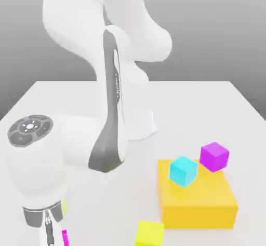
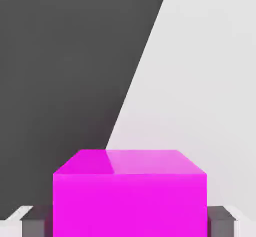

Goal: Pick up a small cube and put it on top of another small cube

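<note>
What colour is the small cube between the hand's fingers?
Hot pink, clearest in the hand view: small cube.

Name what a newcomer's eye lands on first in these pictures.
The big white arm dominates the exterior view, bent low over the table. Close to the hand camera, the magenta cube sits clamped in the gripper. At the exterior view's right, a large yellow-orange block carries a cyan cube, a purple cube behind.

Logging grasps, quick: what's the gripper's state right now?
Gripper: shut on the small magenta cube, fingers against its sides.
</note>
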You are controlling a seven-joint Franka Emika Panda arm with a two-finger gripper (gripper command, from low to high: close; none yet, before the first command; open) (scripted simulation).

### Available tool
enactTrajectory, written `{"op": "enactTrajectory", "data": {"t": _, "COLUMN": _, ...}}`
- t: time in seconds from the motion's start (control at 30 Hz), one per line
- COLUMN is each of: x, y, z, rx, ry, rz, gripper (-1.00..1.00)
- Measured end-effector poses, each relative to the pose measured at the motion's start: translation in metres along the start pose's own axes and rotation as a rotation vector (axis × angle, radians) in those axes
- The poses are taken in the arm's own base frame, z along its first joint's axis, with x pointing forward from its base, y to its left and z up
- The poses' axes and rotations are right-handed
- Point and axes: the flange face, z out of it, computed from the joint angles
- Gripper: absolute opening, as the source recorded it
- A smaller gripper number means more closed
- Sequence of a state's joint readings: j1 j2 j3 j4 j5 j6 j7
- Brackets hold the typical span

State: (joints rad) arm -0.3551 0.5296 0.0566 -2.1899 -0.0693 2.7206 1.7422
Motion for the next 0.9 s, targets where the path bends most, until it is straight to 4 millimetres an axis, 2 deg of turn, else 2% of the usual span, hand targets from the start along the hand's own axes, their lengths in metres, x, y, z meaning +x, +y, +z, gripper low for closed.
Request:
{"op": "enactTrajectory", "data": {"t": 0.07, "x": 0.0, "y": 0.0, "z": 0.005, "rx": 0.0, "ry": 0.0, "rz": 0.0, "gripper": -1.0}}
{"op": "enactTrajectory", "data": {"t": 0.1, "x": 0.0, "y": 0.0, "z": 0.0, "rx": 0.0, "ry": 0.0, "rz": 0.001, "gripper": -1.0}}
{"op": "enactTrajectory", "data": {"t": 0.23, "x": -0.001, "y": 0.001, "z": -0.05, "rx": -0.001, "ry": 0.0, "rz": -0.005, "gripper": -1.0}}
{"op": "enactTrajectory", "data": {"t": 0.37, "x": -0.047, "y": 0.023, "z": -0.077, "rx": -0.006, "ry": 0.017, "rz": -0.221, "gripper": -1.0}}
{"op": "enactTrajectory", "data": {"t": 0.57, "x": -0.118, "y": 0.073, "z": -0.108, "rx": -0.013, "ry": 0.04, "rz": -0.596, "gripper": -1.0}}
{"op": "enactTrajectory", "data": {"t": 0.77, "x": -0.183, "y": 0.139, "z": -0.135, "rx": -0.017, "ry": 0.051, "rz": -0.987, "gripper": -1.0}}
{"op": "enactTrajectory", "data": {"t": 0.9, "x": -0.213, "y": 0.185, "z": -0.151, "rx": -0.018, "ry": 0.052, "rz": -1.238, "gripper": -1.0}}
